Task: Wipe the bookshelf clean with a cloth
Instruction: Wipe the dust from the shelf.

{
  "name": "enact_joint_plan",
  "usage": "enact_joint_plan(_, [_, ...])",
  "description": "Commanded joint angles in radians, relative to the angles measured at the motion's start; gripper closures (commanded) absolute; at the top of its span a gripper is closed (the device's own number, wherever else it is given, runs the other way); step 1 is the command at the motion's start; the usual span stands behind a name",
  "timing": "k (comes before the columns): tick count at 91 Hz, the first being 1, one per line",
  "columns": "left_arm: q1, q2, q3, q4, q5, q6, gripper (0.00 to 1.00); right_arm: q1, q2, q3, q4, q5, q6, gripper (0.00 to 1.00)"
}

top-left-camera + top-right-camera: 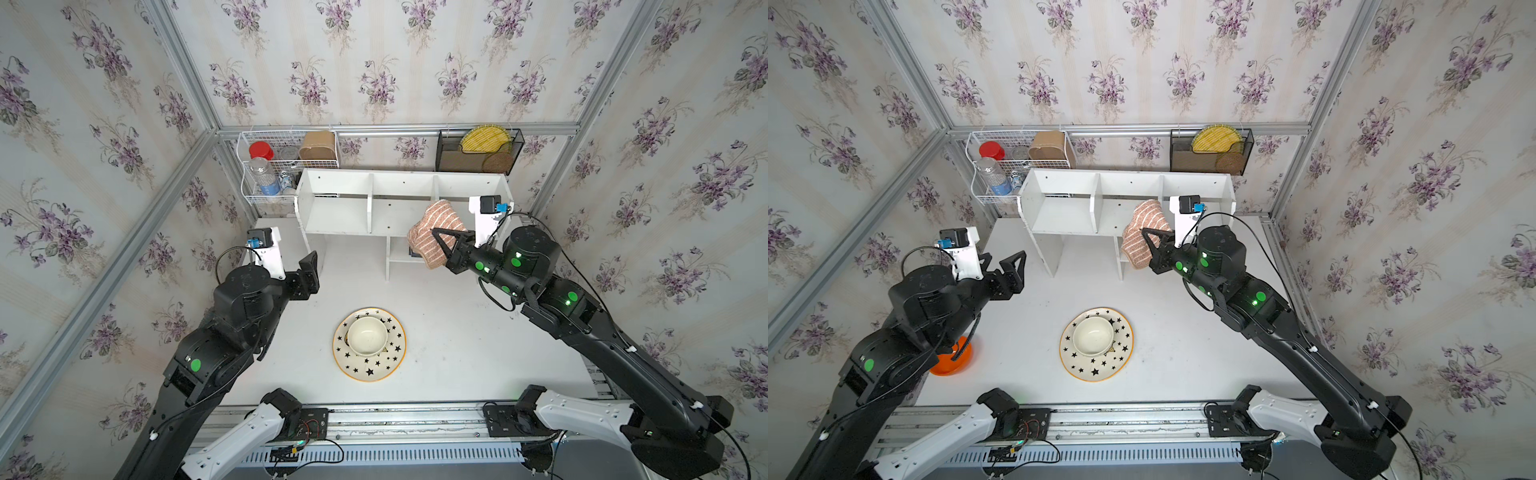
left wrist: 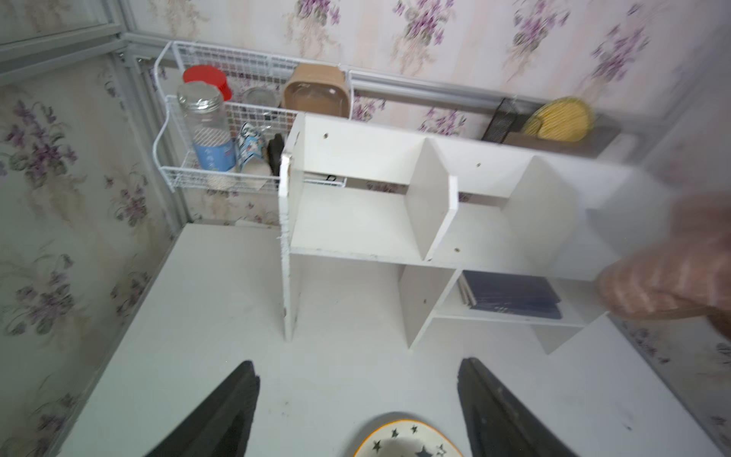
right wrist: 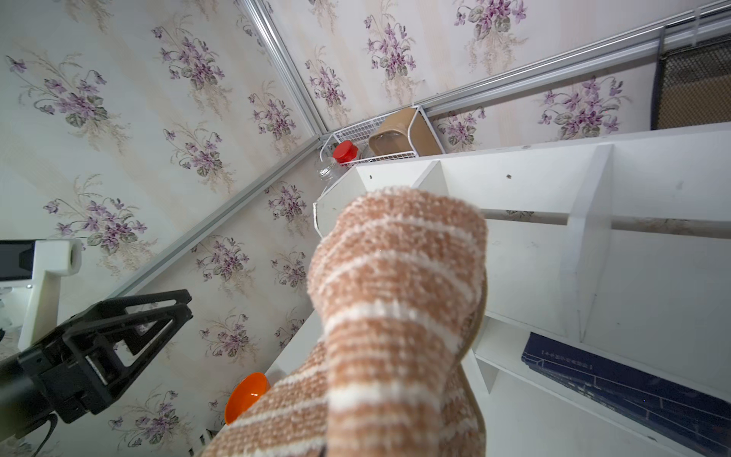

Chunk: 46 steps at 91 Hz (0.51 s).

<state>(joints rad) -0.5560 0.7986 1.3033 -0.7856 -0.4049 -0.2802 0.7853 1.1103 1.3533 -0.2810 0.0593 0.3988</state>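
Right gripper [image 1: 437, 233] pinching nubbly striped cloth [image 1: 436, 214] before the bookshelf [image 1: 340, 212].
Left gripper [image 1: 1002, 261] spread wide, empty; shelf boards flat, white.

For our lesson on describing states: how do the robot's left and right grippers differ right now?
The left gripper is open and empty; the right gripper is shut on the cloth. The left hangs over the table; the right is at the bookshelf. Both are black.

Floral wallpaper [image 1: 374, 62] with purple blooms covers every wall; aluminium rails [image 1: 395, 129] run along the corners. A white tabletop [image 1: 457, 332] fills the frame's centre, evenly lit, perhaps from overhead.
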Motion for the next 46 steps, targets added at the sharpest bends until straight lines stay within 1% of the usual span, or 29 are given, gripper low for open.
enact_joint_plan(1, [0.059, 0.019, 0.007, -0.141, -0.026, -0.034, 0.17, 0.002, 0.021, 0.038, -0.092, 0.109, -0.037, 1.0])
enact_joint_plan(5, [0.105, 0.028, 0.002, -0.122, 0.035, -0.028, 0.16, 0.0, 0.027, 0.042, -0.109, 0.146, -0.042, 1.0])
enact_joint_plan(11, [0.209, 0.065, 0.007, -0.087, 0.157, -0.02, 0.15, 0.0, 0.03, 0.032, -0.114, 0.187, -0.047, 1.0])
enact_joint_plan(17, [0.335, 0.124, 0.029, -0.048, 0.312, -0.027, 0.18, 0.0, 0.038, 0.02, -0.113, 0.213, -0.051, 1.0])
enact_joint_plan(20, [0.388, 0.157, 0.04, -0.027, 0.366, -0.037, 0.19, 0.0, 0.042, 0.014, -0.113, 0.228, -0.051, 1.0])
enact_joint_plan(24, [0.436, 0.201, 0.051, 0.022, 0.425, -0.047, 0.2, -0.001, 0.043, 0.005, -0.113, 0.249, -0.051, 1.0])
enact_joint_plan(33, [0.47, 0.296, 0.071, 0.169, 0.523, -0.048, 0.22, -0.001, 0.026, -0.026, -0.1, 0.291, -0.055, 1.0])
enact_joint_plan(40, [0.485, 0.363, 0.066, 0.301, 0.585, -0.091, 0.22, -0.011, 0.004, -0.038, -0.094, 0.327, -0.062, 1.0])
enact_joint_plan(46, [0.501, 0.421, 0.061, 0.38, 0.622, -0.109, 0.22, -0.031, -0.01, -0.035, -0.109, 0.34, -0.063, 1.0])
